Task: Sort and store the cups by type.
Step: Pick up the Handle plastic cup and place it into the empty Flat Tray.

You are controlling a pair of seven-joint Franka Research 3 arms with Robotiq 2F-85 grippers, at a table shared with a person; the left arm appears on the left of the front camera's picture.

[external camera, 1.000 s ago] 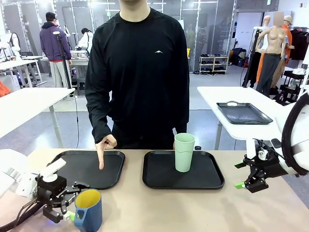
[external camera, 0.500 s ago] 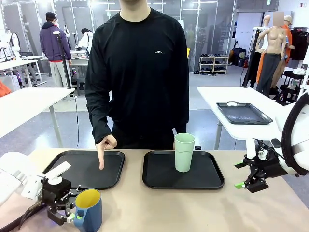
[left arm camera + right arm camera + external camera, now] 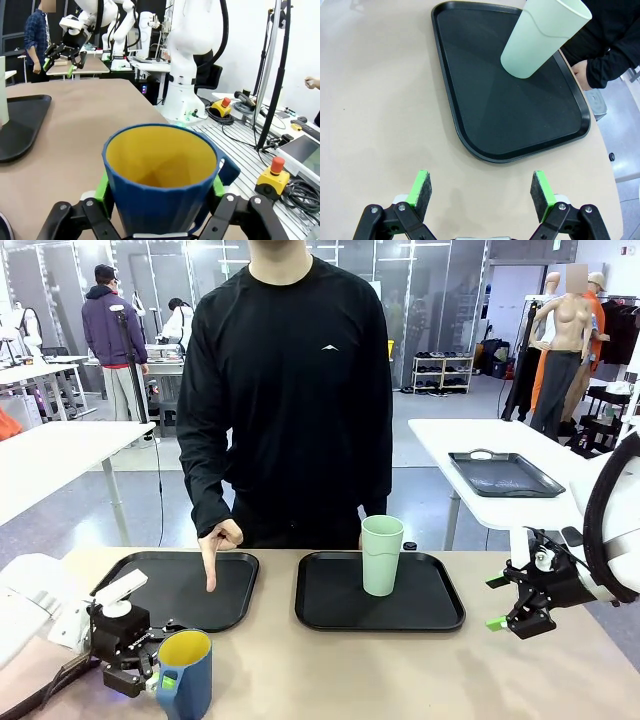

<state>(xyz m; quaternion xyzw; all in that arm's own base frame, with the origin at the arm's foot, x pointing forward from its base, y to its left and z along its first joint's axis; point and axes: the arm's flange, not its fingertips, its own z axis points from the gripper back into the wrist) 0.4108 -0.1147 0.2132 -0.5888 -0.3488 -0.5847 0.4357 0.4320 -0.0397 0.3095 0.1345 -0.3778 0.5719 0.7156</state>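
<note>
Left wrist view: the left gripper [image 3: 160, 192] pinches the blue mug [image 3: 161, 177] on the counter [image 3: 70, 115]; the right gripper [image 3: 482, 194], at ten o'clock, stands spread to the right of the green tumbler [image 3: 542, 37].

The left gripper [image 3: 160, 677] appears clamped on the blue mug [image 3: 184, 673]; the green tumbler [image 3: 381, 555] stands on the right tray [image 3: 440, 610].

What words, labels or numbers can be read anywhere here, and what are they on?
None can be read.
Person's black shirt: a small white chest mark, a shape and not letters.
Blue mug, mint-green tumbler, both black trays: plain, no print.
</note>
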